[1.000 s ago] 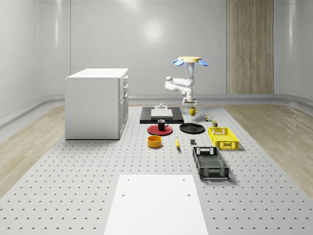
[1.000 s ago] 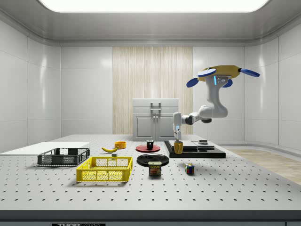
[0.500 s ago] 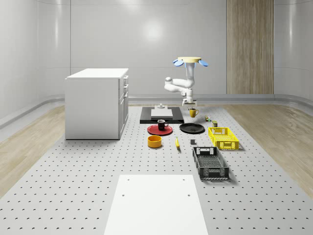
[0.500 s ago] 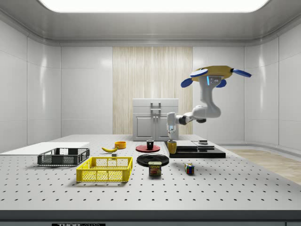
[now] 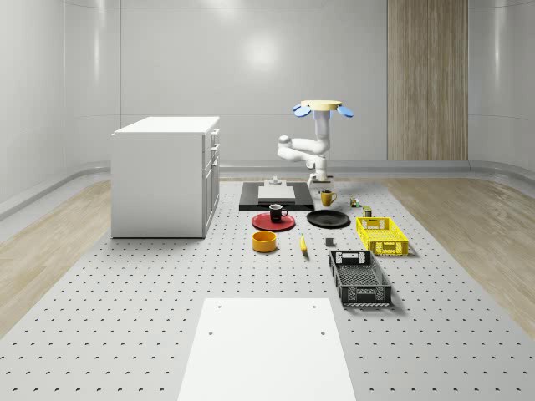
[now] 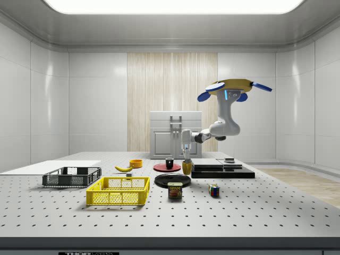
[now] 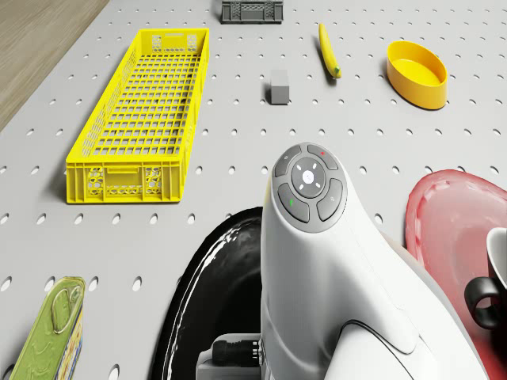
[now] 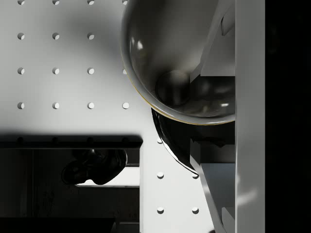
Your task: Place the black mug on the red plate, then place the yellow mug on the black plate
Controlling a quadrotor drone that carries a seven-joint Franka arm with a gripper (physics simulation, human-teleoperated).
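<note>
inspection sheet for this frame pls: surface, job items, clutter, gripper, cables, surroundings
Surface: perforated grey table, white sheet at the near end.
Job items: black mug sits on red plate; yellow mug held above the table at the black plate edge, not set down.
Clutter: yellow crate, black crate, banana, yellow bowl, can, cube, black slab.
Gripper: gripper shut on yellow mug; drone hovers above the slab.
Cables: nothing seen.
Surroundings: white cabinet, wood wall panel.

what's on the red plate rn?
The black mug stands on the red plate. The patch of plate beneath the mug is covered.
</note>
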